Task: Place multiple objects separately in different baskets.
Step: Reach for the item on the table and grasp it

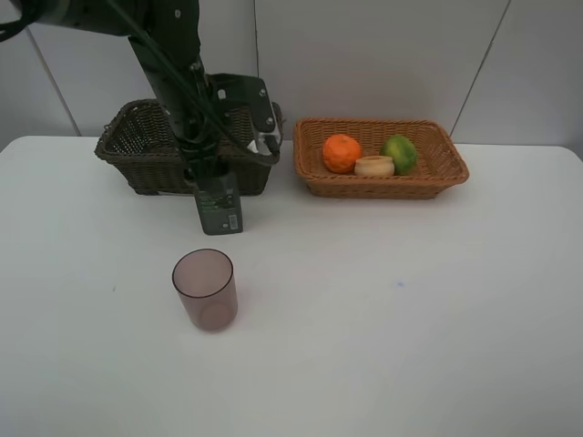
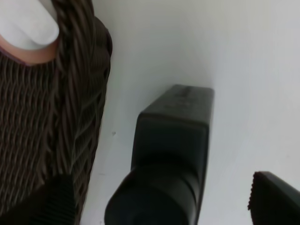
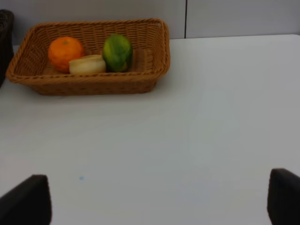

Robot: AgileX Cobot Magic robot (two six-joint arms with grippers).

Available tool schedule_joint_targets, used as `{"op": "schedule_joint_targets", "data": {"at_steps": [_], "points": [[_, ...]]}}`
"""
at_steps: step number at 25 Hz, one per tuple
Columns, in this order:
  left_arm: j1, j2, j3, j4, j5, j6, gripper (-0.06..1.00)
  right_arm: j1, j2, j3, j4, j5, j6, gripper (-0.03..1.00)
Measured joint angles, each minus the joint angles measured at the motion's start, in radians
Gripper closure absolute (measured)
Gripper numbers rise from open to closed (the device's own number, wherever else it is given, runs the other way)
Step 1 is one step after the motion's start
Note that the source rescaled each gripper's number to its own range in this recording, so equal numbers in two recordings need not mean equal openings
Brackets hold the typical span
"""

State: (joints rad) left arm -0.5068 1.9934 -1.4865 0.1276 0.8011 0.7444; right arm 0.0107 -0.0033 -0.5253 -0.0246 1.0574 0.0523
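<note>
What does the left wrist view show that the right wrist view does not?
Only left wrist: a dark pump bottle between the open left fingers, and a white-capped pink bottle inside the dark wicker basket. Only right wrist: the light wicker basket holding an orange, a green citrus and a pale round item, and the open right fingers. Both: the white table and the dark wicker basket, only its edge in the latter.

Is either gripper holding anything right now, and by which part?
Nothing is held. The left gripper stands open astride the dark green pump bottle, not clamping it; the right gripper is open and empty.
</note>
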Motion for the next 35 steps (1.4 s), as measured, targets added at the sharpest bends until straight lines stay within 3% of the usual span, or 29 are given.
{"op": "schedule_joint_targets", "data": {"at_steps": [26,29,33,35], "points": [[0.001,0.035,-0.001,-0.023,-0.019,0.003,-0.02,0.0,0.0,0.0,0.001,0.0,0.0,-0.03],[0.001,0.038,-0.001,-0.025,-0.022,0.003,0.08,0.0,0.0,0.0,0.001,0.0,0.0,-0.03],[0.001,0.057,-0.001,-0.025,-0.035,0.003,0.38,0.0,0.0,0.0,0.001,0.0,0.0,-0.03],[0.001,0.057,-0.002,-0.03,-0.031,0.003,0.45,0.0,0.0,0.0,0.001,0.0,0.0,-0.03]]}}
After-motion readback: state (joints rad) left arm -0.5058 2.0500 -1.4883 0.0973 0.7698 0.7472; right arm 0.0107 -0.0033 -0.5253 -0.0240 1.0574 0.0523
